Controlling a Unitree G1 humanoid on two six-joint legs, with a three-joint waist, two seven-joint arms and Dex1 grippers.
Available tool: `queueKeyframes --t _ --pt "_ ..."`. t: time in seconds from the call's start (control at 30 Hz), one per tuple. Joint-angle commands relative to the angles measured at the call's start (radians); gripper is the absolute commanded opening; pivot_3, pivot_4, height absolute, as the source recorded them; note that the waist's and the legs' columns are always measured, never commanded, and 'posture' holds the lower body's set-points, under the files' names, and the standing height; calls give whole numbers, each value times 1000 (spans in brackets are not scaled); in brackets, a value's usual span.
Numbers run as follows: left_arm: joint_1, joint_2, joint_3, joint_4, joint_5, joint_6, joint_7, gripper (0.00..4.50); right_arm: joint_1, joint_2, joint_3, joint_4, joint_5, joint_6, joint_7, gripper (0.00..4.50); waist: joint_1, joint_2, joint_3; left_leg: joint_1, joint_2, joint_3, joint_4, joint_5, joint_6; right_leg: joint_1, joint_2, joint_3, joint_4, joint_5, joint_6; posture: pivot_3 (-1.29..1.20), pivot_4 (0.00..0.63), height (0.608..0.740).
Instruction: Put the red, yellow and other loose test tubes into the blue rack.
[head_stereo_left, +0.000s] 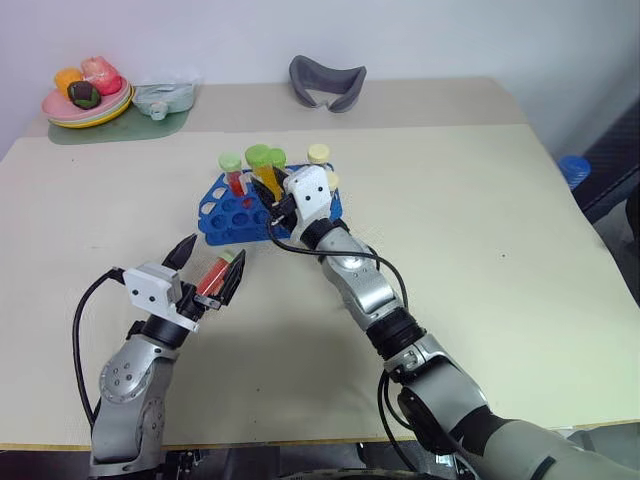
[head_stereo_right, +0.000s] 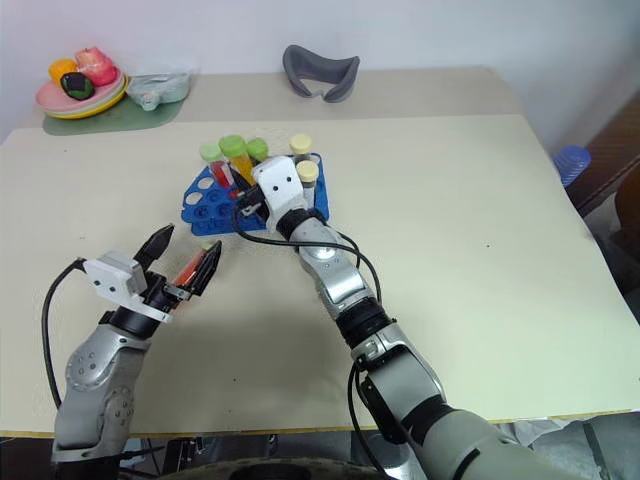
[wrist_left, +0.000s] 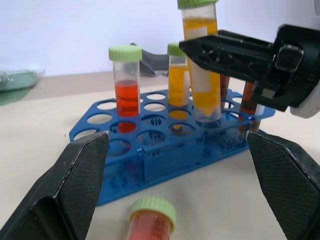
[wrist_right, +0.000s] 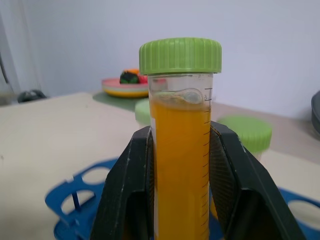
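Right claw lowering 1 yellow tube into the rack

The right gripper (head_stereo_left: 272, 212) is clamped on an upright green-capped yellow-liquid test tube (wrist_right: 181, 150) directly above the blue plastic rack (head_stereo_left: 222, 215); the left wrist view shows its tip at a hole. The left gripper (head_stereo_left: 208, 264), spread wide, straddles a lying red tube (head_stereo_left: 214, 275).

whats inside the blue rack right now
The blue rack holds a green-capped red tube and a yellow one upright, plus brown tubes partly hidden behind the right gripper, which is lowering another yellow tube in. Many holes are empty.
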Motion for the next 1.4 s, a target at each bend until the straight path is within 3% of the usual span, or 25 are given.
queueKeyframes --t 0.03,1.0,1.23,1.4 --pt "4 3 -2 -11 -4 -29 -9 4500 -13 25 -17 0 -31 -37 -9 877 1 0 0 0 0 0 0 0 0 0 0 0 0 0 0 0 150 740" --pt "-8 -2 -10 8 -27 -33 -31 4500 -80 74 -75 160 -40 -103 -28 877 2 0 0 11 0 1 -1 0 -1 9 0 1 3 0 0 0 150 740" --pt "-5 -1 -7 7 -32 -27 -31 4500 -63 84 -84 86 -8 -102 1 4274 -1 0 0 12 0 1 -1 0 -1 9 1 1 3 0 0 0 150 740" --pt "-2 4 -3 -1 -29 -12 -20 4500 -59 78 -71 -20 0 -93 10 4274 0 0 0 11 0 1 -1 0 -1 9 0 1 3 0 0 0 150 740"
